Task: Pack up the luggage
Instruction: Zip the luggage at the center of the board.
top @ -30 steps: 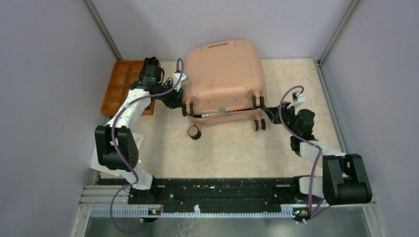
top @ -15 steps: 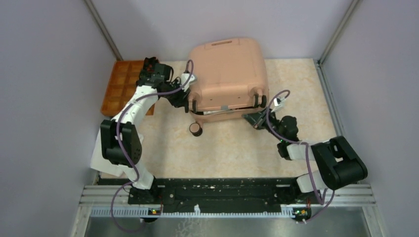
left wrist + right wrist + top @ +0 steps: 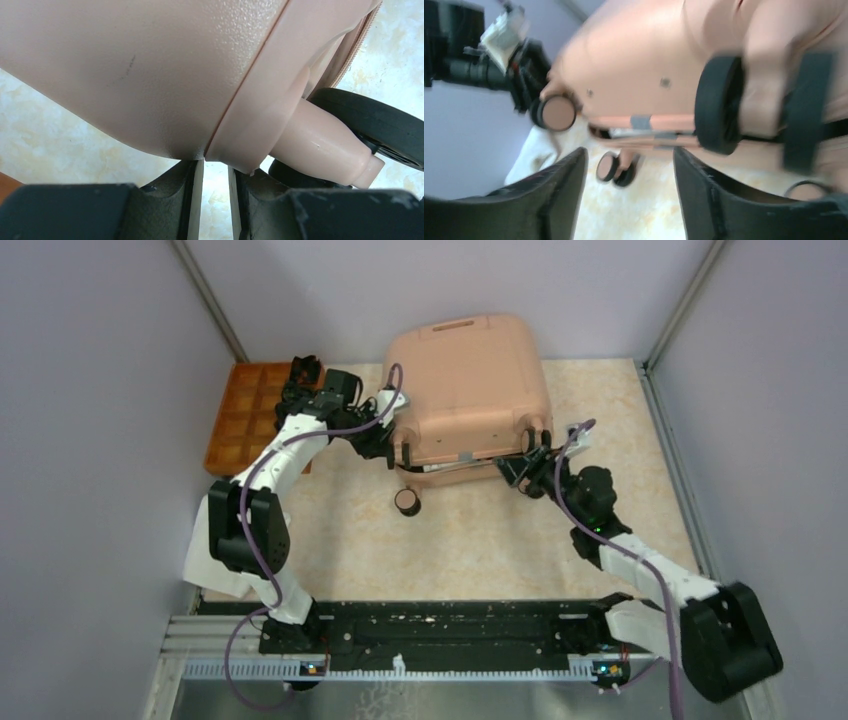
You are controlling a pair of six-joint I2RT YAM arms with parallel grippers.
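Right hand (image 3: 630, 152) apparently opened; luggage (image 3: 470, 380) shifted right.

The luggage (image 3: 470, 390) blocked the back middle of the tabletop (image 3: 480, 550), close against the rear wall (image 3: 400, 290). To its left, the orange tray (image 3: 240, 415) and my left arm (image 3: 285, 445) filled the gap to the side wall (image 3: 90, 390). A black wheel (image 3: 407, 502) stood just before its near edge. Bare tabletop lay open in front and along its right side, past my right pincer (image 3: 512, 466).

Pebbled matt plastic luggage (image 3: 150, 75) shell
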